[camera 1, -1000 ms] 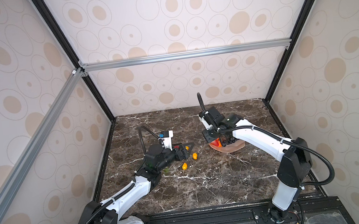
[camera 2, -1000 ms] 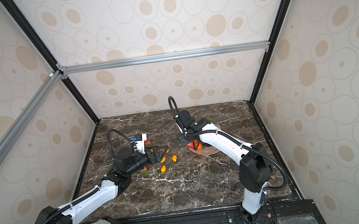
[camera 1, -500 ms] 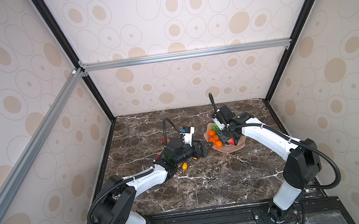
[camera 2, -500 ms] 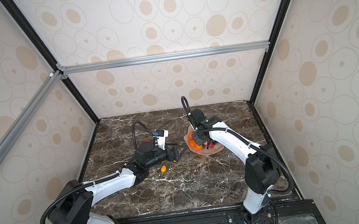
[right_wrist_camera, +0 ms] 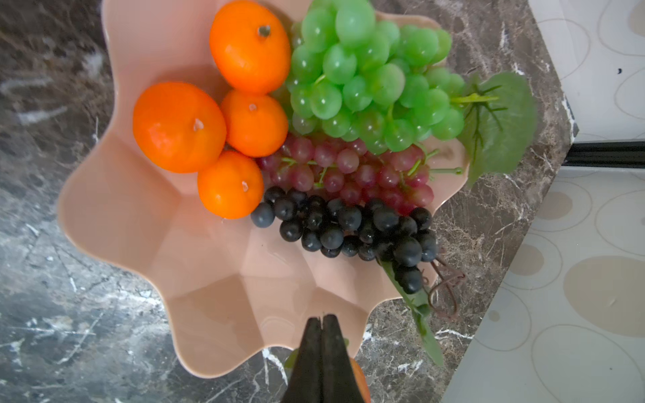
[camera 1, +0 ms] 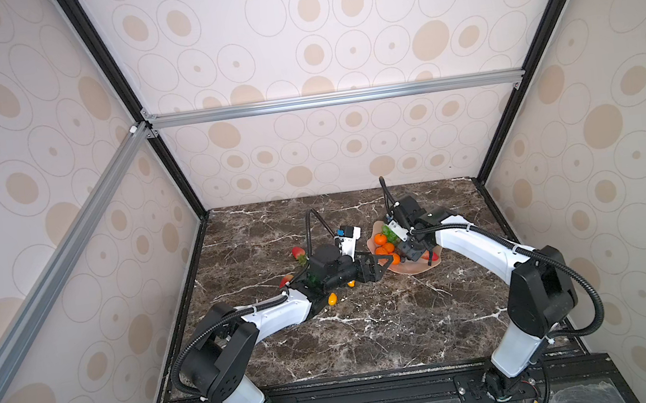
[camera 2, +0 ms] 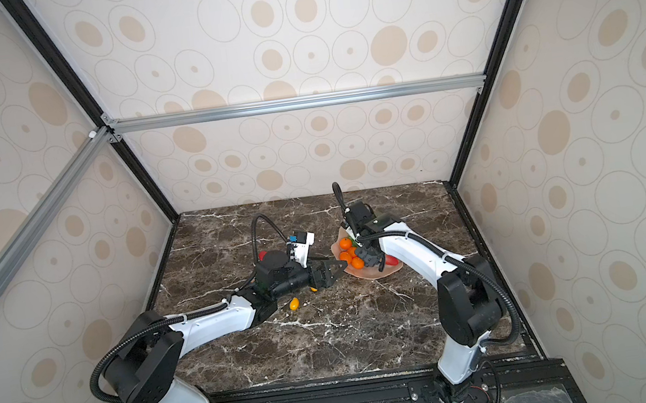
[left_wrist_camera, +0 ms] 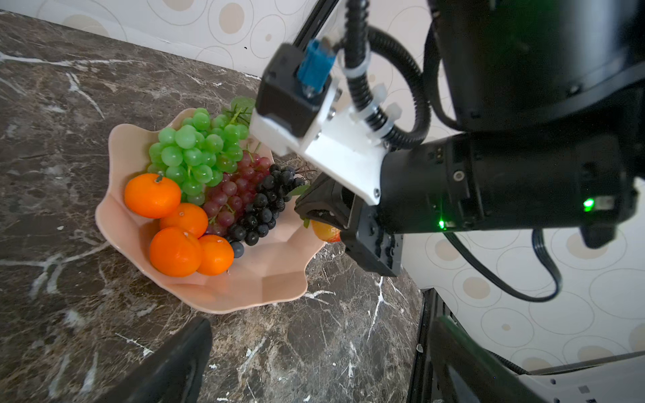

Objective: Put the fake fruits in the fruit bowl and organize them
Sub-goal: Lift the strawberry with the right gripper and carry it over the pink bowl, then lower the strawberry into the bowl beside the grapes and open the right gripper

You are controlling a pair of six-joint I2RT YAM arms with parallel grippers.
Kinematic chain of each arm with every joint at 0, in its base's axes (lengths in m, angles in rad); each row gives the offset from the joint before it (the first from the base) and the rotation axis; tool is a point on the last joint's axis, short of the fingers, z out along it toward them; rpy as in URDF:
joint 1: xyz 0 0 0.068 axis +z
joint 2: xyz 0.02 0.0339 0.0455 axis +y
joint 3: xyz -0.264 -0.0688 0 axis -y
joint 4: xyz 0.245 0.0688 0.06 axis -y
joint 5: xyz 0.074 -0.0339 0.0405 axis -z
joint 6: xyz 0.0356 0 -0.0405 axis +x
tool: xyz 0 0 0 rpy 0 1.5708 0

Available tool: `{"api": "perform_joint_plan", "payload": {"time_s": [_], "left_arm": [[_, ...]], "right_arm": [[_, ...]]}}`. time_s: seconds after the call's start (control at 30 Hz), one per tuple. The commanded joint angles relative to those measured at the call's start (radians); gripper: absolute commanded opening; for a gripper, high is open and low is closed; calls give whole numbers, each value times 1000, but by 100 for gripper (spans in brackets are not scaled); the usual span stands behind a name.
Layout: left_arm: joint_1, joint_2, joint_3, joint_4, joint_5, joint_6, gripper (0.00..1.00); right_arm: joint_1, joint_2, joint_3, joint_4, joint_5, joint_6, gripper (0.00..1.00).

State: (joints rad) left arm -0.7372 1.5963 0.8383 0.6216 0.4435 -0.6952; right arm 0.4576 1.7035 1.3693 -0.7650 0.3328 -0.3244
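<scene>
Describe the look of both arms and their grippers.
Both arms match: white shell links, left arm and right arm, joined by black cylindrical joints, each trailed by a black corrugated cable. The left gripper and right gripper have black tapering fingers. A white bracket with a blue connector sits at each wrist; small green lights glow on the right wrist.

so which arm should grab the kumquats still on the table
left: the kumquats lie right beside the left arm, whose jaws stand open and empty; the right arm has its jaws shut at the fruit bowl
</scene>
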Motion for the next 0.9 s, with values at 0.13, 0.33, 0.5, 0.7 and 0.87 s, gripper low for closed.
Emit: {"api": "perform_joint_plan", "payload": {"time_s": [0.13,0.33,0.5,0.7,0.87], "left_arm": [[-11,-13,6,56,14,11,98],[-21,-14,6,45,17,26,98],[-35,-7,28,20,18,41,98],[-38,-7,29,21,14,39,98],[-39,-9,17,35,8,27,98]], "right_arm": [[-18,-55,-100,127,-33,-264,0],[-62,-8,-93,136,-49,-333,0],[-79,44,-68,133,-45,-362,0],[-90,93,-51,160,-28,-390,0],[-96,118,-46,172,-21,-410,1]]}}
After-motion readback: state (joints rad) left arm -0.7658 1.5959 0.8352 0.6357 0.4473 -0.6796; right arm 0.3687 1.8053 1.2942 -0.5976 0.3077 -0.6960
